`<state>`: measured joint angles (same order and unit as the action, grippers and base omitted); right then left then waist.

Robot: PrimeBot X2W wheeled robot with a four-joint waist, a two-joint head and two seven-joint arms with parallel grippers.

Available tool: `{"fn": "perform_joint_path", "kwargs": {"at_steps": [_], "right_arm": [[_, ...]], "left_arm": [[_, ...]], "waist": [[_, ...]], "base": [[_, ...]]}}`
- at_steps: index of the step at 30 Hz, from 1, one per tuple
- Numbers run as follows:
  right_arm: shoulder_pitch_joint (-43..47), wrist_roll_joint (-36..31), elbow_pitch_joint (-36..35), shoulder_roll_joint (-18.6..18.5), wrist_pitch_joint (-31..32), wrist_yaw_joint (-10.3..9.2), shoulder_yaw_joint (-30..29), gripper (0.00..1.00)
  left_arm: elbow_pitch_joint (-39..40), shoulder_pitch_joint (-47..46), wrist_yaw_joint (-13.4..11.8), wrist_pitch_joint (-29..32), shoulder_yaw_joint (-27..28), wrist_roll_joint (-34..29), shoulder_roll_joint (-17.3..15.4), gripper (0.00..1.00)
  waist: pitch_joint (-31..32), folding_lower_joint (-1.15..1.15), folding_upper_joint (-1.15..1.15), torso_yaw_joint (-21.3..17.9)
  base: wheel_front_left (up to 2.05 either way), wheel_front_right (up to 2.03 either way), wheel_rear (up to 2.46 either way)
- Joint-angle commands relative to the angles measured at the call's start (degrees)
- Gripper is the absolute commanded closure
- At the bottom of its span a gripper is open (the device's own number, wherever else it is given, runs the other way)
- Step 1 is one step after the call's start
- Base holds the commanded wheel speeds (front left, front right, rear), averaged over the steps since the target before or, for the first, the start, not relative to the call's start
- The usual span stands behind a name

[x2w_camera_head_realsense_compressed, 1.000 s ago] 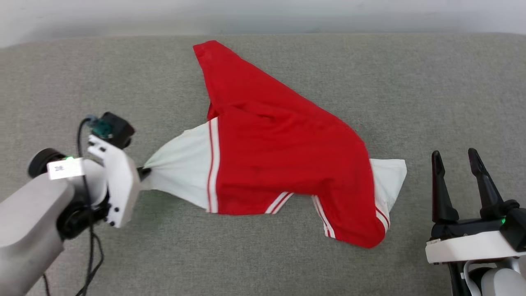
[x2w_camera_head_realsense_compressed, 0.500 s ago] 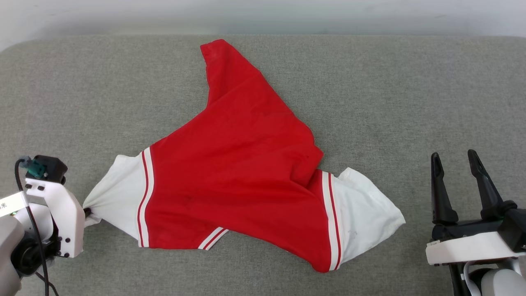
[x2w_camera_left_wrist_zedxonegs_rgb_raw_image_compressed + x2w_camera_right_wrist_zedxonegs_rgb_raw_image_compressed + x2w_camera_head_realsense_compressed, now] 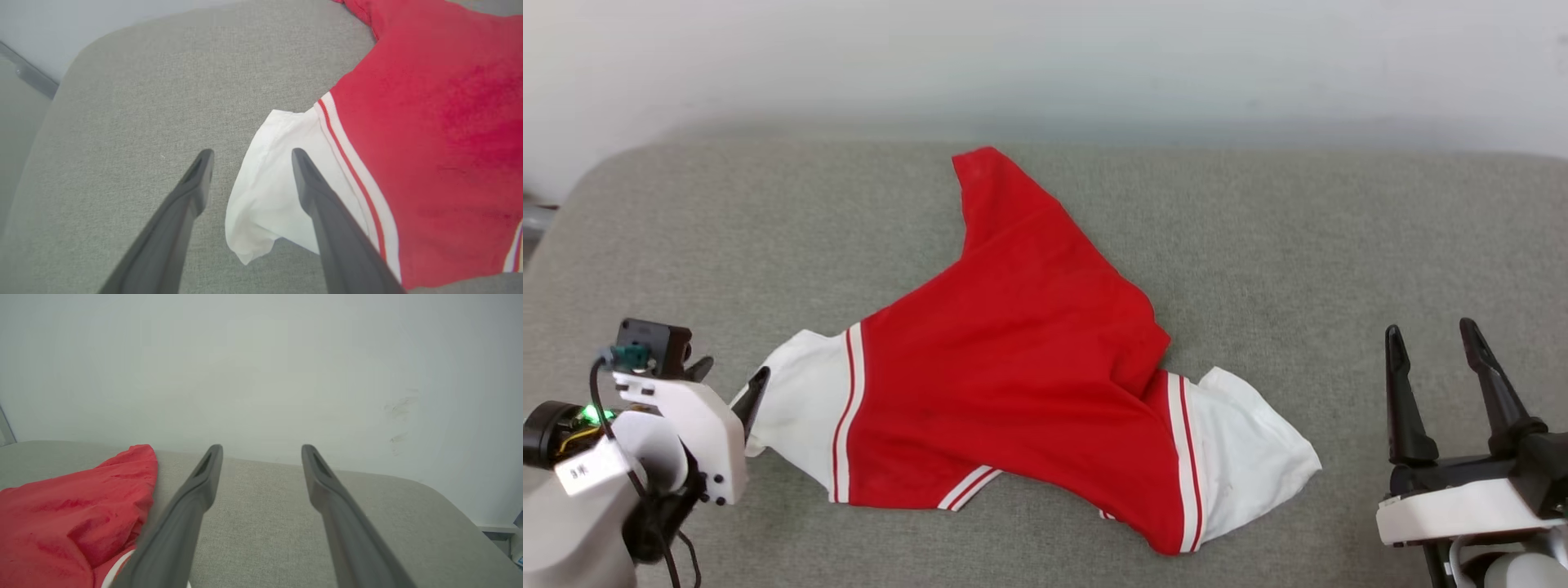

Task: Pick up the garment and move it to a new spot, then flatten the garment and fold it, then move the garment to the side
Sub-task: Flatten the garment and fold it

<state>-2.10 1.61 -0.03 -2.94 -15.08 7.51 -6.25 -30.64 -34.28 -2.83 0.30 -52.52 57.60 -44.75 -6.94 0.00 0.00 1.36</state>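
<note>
You are looking at the shirt (image 3: 1013, 359) lying on the grey counter (image 3: 1339, 245), about in the middle of it. It is lying spread out but not flat. The red body is running up to a point toward the far edge, and a fold is crossing over it near the right sleeve (image 3: 1245, 457). Both sleeves are white, and each one is joining the red body through a band (image 3: 844, 408) of red and white stripes. The left sleeve (image 3: 265, 196) is pointing at your left gripper (image 3: 252, 153).

That gripper is hanging low over the counter at the near left with its fingers spread wide, and it is gripping nothing. In the left wrist view the cuff of the left sleeve is lying loose between the two fingers, a little crumpled at its corner. One finger (image 3: 322, 204) is crossing in front of the white cloth, but I cannot tell whether it is touching it. The other finger is showing over the bare grey cover, just beside the cuff.

Your right gripper (image 3: 1430, 327) is hanging at the near right, well apart from the shirt. Its fingers are pointing toward the far edge and are also spread wide — nothing is sitting between them. In its wrist view a red part of the shirt is rising at the left, and a pale wall (image 3: 261, 355) is standing behind the counter.
</note>
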Motion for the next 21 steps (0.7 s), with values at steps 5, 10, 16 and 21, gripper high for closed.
{"fn": "perform_joint_path", "kwargs": {"at_steps": [5,10,16,21], "right_arm": [[-1.68,-2.85,-1.83,-0.52,-0.14,-0.04,-0.27,0.00],[-4.00,-1.56,-0.91,-4.20,-0.13,-0.04,2.00,0.00],[-8.68,2.47,3.47,-12.24,2.59,-0.04,10.22,0.00],[-13.15,9.89,4.42,-20.39,13.02,-0.05,19.37,0.00]], "left_arm": [[3.15,3.89,-5.08,-8.82,1.73,-1.56,1.34,0.00],[7.99,8.32,-10.37,-14.15,3.69,-2.61,2.06,0.00],[16.31,13.90,-17.56,-15.56,9.95,-7.42,3.07,0.00],[23.40,20.60,-21.05,-15.52,18.24,-15.15,5.86,0.00]], "waist": [[3.95,0.00,0.00,1.83],[5.87,0.00,0.00,2.79],[6.13,0.00,0.00,3.96],[5.17,0.00,0.00,5.00]], "base": [[0.00,0.00,0.00],[0.00,0.00,0.00],[0.00,0.00,0.00],[0.00,0.00,0.00]]}}
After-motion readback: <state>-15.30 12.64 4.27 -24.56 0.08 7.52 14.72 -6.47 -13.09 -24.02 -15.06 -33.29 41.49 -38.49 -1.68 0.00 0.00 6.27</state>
